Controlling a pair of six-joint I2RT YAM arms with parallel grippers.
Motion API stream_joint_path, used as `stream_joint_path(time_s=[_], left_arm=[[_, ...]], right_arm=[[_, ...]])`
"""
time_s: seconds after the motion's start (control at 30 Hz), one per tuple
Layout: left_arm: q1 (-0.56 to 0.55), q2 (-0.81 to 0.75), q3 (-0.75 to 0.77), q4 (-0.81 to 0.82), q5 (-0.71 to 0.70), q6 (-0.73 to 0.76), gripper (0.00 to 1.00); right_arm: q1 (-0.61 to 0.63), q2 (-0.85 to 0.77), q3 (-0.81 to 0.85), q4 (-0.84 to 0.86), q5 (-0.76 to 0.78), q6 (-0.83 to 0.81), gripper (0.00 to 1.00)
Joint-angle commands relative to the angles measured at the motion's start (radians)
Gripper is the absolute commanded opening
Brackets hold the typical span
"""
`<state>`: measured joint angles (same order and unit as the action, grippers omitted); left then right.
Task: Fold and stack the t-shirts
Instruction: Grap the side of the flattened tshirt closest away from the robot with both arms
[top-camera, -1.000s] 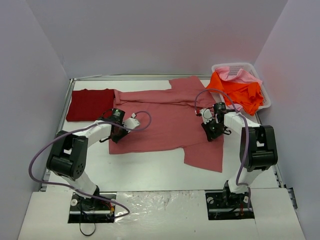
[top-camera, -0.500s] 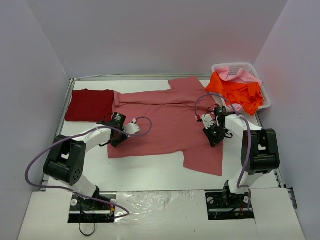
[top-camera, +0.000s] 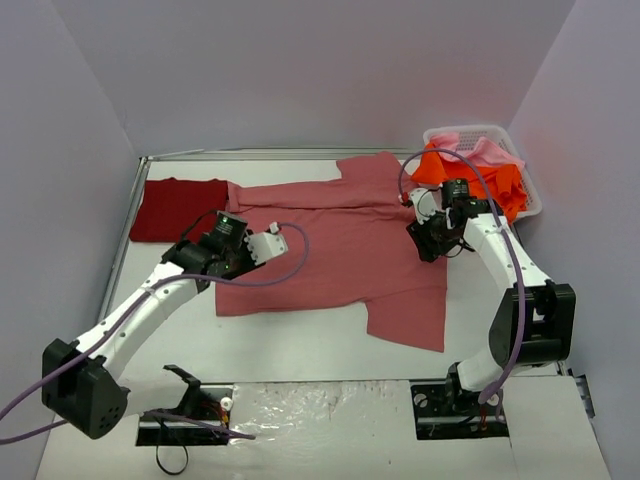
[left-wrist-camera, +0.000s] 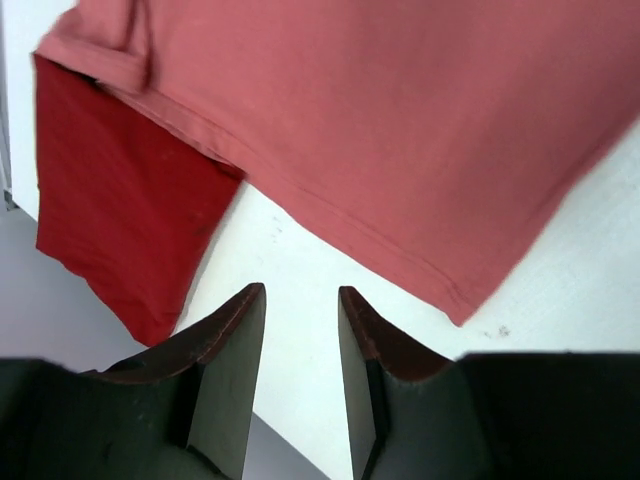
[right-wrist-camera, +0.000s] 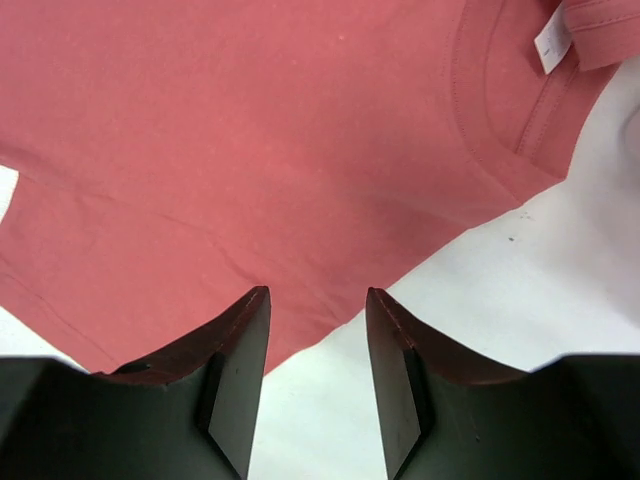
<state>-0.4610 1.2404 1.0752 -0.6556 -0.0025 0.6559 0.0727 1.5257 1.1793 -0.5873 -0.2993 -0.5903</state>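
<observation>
Pale lilac walls (top-camera: 300, 70) around white table (top-camera: 300, 345)

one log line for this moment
rose-red shirt: spread, unfolded | dark crimson shirt: folded | left gripper: open, empty, by hem | right gripper: open, empty, near collar

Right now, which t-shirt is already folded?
The dark crimson t-shirt at the far left: it is a compact rectangle. The rose-red t-shirt lies spread open, and the orange t-shirt and pink t-shirt are bunched in the basket.
</observation>
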Motion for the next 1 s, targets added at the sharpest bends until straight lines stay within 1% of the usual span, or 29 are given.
stream_joint_path(time_s=[0.0, 0.07, 0.17, 0.3, 0.4, 0.7, 0.83, 0.97], left_arm=[[-0.073, -0.021, -0.127, -0.115, -0.099, 0.079, 0.34], [-0.093, -0.042, -0.228, -0.079, -0.12, 0.097, 0.34], [-0.1, -0.058, -0.315, -0.049, -0.143, 0.132, 0.34], [-0.1, -0.087, -0.412, 0.034, -0.198, 0.166, 0.35], [-0.1, -0.114, -0.474, 0.131, -0.237, 0.197, 0.36], [-0.102, -0.11, -0.526, 0.206, -0.209, 0.232, 0.38], [-0.1, -0.084, -0.511, 0.174, -0.157, 0.212, 0.42], [-0.102, -0.059, -0.498, 0.162, -0.126, 0.206, 0.43]], right_arm=[[-0.005, -0.013, -0.007, -0.056, -0.02, 0.039, 0.4], [-0.008, -0.018, -0.021, -0.036, -0.02, 0.053, 0.41], [-0.014, -0.016, -0.046, 0.009, -0.014, 0.079, 0.42], [-0.014, -0.007, -0.069, 0.049, -0.012, 0.107, 0.45], [-0.014, -0.002, -0.081, 0.067, -0.023, 0.122, 0.45], [-0.019, 0.01, -0.089, 0.075, -0.004, 0.13, 0.46], [-0.022, 0.019, -0.093, 0.08, 0.009, 0.133, 0.46], [-0.022, 0.025, -0.102, 0.087, 0.008, 0.133, 0.46]])
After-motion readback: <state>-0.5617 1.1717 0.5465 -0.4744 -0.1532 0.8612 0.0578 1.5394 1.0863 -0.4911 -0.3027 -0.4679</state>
